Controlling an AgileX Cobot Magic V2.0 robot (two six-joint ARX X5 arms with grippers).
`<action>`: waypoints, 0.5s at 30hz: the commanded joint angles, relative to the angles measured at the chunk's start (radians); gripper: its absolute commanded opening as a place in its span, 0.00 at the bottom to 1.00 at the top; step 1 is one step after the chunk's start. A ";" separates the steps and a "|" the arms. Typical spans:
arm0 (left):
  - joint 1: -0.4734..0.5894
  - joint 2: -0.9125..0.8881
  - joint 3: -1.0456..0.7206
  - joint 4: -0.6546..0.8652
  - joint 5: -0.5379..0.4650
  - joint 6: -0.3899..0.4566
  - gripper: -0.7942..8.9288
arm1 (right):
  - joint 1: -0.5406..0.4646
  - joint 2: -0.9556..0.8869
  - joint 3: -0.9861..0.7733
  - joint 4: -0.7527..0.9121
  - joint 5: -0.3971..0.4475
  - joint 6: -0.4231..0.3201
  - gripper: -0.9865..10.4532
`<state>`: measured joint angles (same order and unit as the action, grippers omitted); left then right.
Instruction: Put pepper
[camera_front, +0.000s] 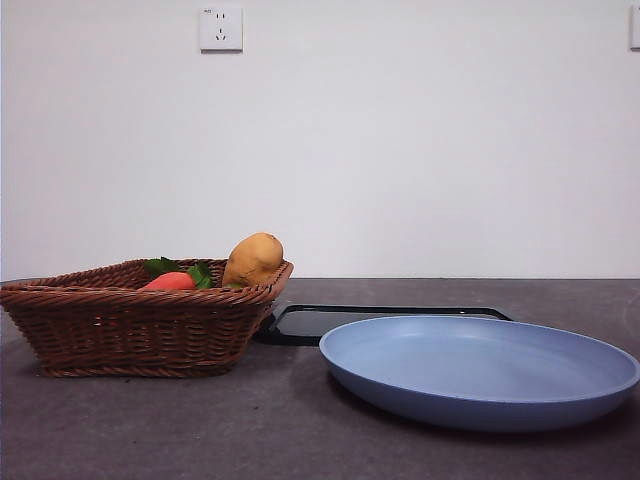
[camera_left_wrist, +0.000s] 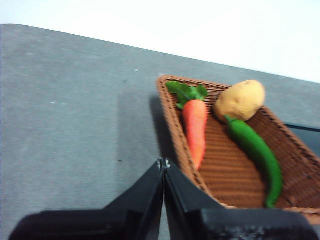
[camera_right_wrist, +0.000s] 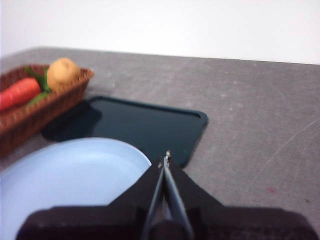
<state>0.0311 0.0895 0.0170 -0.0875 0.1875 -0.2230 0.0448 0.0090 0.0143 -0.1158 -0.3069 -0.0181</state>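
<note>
A dark grey table (camera_front: 150, 430) runs back to a plain white wall (camera_front: 400, 150) that carries a white socket (camera_front: 221, 28).

In the left wrist view, the left gripper (camera_left_wrist: 164, 162) has its two black jaws pressed together, tips meeting with nothing between them. It hangs above the table just beside the near rim of the wicker basket (camera_left_wrist: 172, 130). Inside the basket, nearest that rim, lies the orange-red carrot (camera_left_wrist: 195, 127) with its green leaves pointing toward the far end. Beyond it the pepper (camera_left_wrist: 257, 152) lies stretched along the woven floor, long, glossy and green; one end touches the tan potato (camera_left_wrist: 240, 100), which sits against the basket's far side.

In the right wrist view, the right gripper (camera_right_wrist: 165, 159) also has its jaws closed tip to tip and holds nothing. It hovers over the edge of the blue plate (camera_right_wrist: 65, 175), which is bare. Past the plate lies a dark tray (camera_right_wrist: 135, 125), flat on the table, and further off is the basket with the carrot and potato showing.

From the front view, the basket stands at the left with the potato and carrot rising above its rim, the pepper hidden behind the wicker. The tray lies behind and between basket and plate, and the plate sits on the right, close to the camera. Neither arm shows in this view.
</note>
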 joint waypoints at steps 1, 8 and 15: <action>0.003 -0.003 -0.011 0.013 0.029 -0.050 0.09 | 0.002 -0.002 -0.006 0.040 -0.002 0.165 0.09; 0.003 -0.002 0.004 0.034 0.097 -0.168 0.09 | 0.002 -0.002 0.002 0.116 -0.008 0.436 0.09; 0.003 0.048 0.127 0.001 0.129 -0.174 0.09 | 0.003 0.066 0.105 0.114 -0.008 0.500 0.09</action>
<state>0.0311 0.1326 0.1226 -0.0914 0.3088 -0.3874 0.0456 0.0700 0.0917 -0.0143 -0.3141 0.4530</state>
